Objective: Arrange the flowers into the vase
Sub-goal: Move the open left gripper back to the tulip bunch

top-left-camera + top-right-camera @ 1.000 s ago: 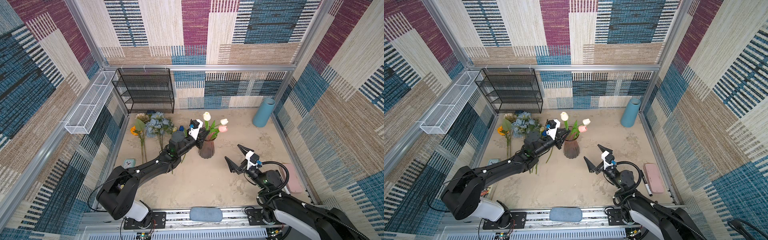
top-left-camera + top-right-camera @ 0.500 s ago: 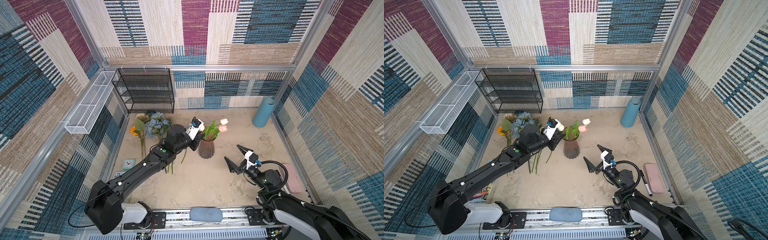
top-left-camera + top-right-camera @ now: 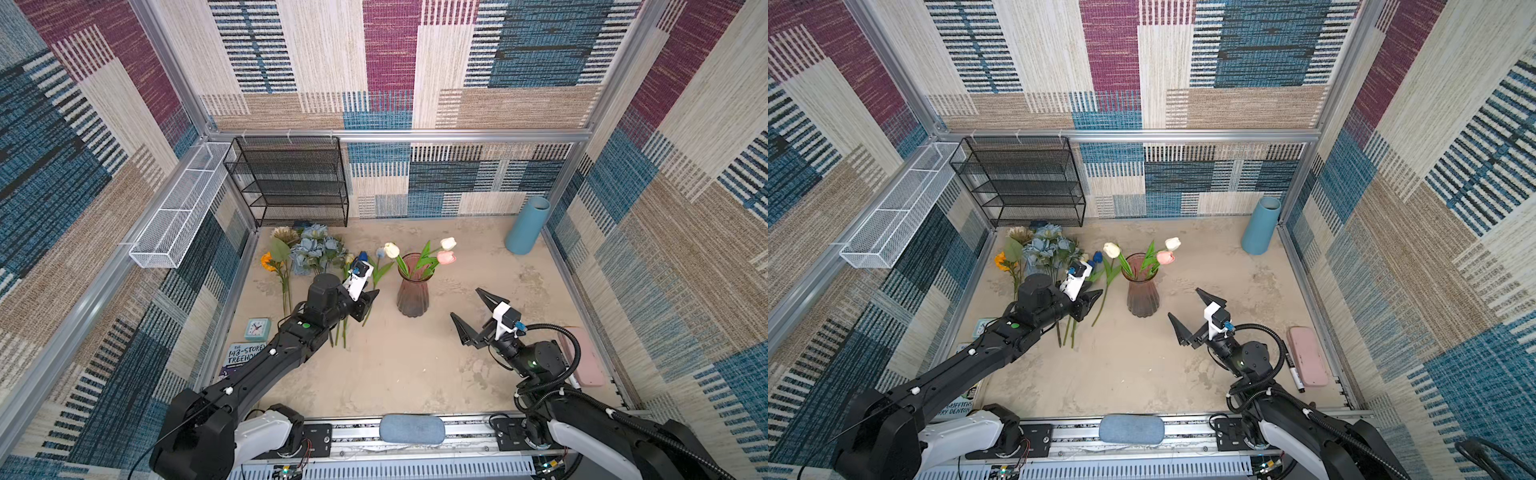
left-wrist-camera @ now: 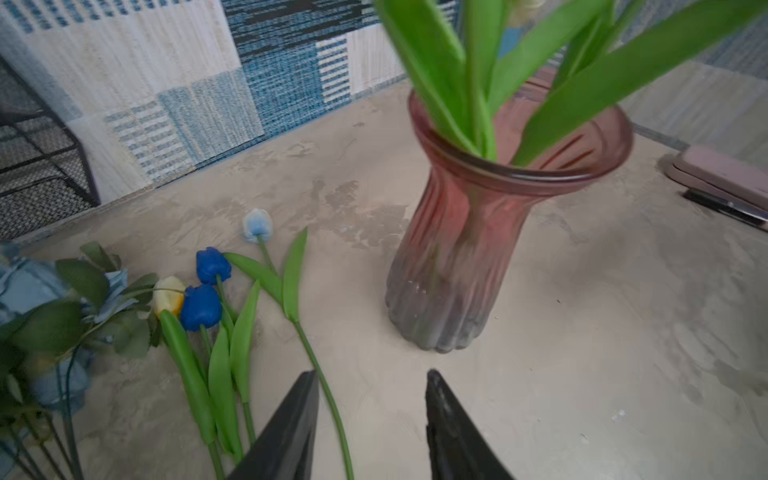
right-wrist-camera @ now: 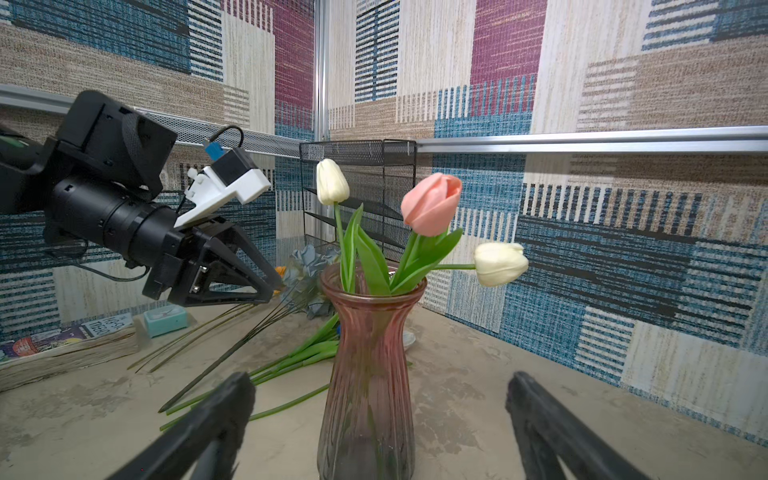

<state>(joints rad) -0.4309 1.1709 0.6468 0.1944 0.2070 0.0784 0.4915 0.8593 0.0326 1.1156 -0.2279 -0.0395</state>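
R gripper (image 3: 464, 302) is nearest me, jaws spread wide, nothing in them, facing the pink glass vase (image 3: 412, 297). L gripper (image 4: 370, 374) is partly open and empty, hovering over loose stems just left of the vase. Vase is upright mid-table w/ two white tulips (image 3: 391, 249) + a pink tulip (image 3: 446, 257) in it. Farther back, lying flat: blue tulips (image 4: 212, 266), yellow tulip (image 4: 168, 295), dusty-blue rose bunch (image 3: 311, 253), orange bloom (image 3: 266, 261), nr the black rack (image 3: 291, 183).

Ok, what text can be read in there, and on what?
"143-STORE" / "TREEHOU", partly covered: cover of the book.
"GRIFFITHS" / "RRY DENTON": same book, in a top view.
Dial of the clock: numerals too small to read.
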